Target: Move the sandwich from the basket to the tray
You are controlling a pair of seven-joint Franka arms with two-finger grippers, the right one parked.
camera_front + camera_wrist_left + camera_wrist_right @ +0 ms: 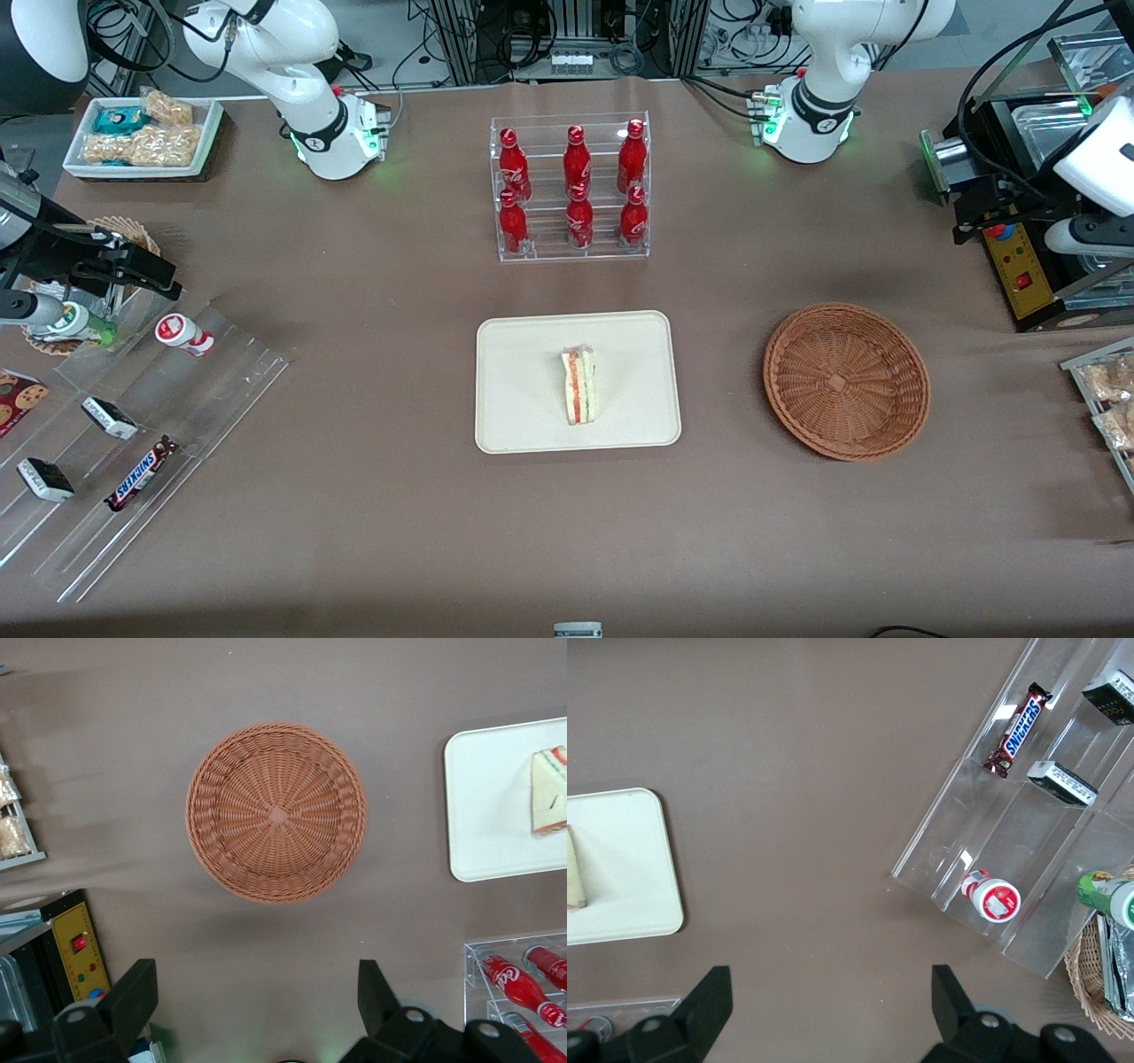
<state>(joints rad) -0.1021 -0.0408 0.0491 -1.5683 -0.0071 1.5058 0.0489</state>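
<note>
1. Snickers bar in a brown wrapper (pixel 140 475) on the clear acrylic stepped stand (pixel 221 372): nearest the front camera and well apart from the gripper, toward the parked arm's end of the table. Plays no part in this step, so best left alone.
2. Flat cream-beige rectangular plastic tray (pixel 523 390): also well apart from the gripper. Carries the small triangular white-bread sandwich with red-orange and green filling stripes (pixel 582 386), lying near the tray's middle and clear of the rim. Judged as placed, so needs no regrasp or nudge.
3. Large round reddish-brown woven wicker basket (pixel 846 381): near the gripper, lower than it, and between it and the tray. Holds nothing.
4. Left arm's two-finger gripper (pixel 255 1001): hangs high over bare table just beside the basket, fingers spread wide, nothing between them. Probably best to finish by retreating upward with the fingers apart, staying above the basket's rim and away from the red bottles in the clear rack (pixel 523 983) close by.
</note>
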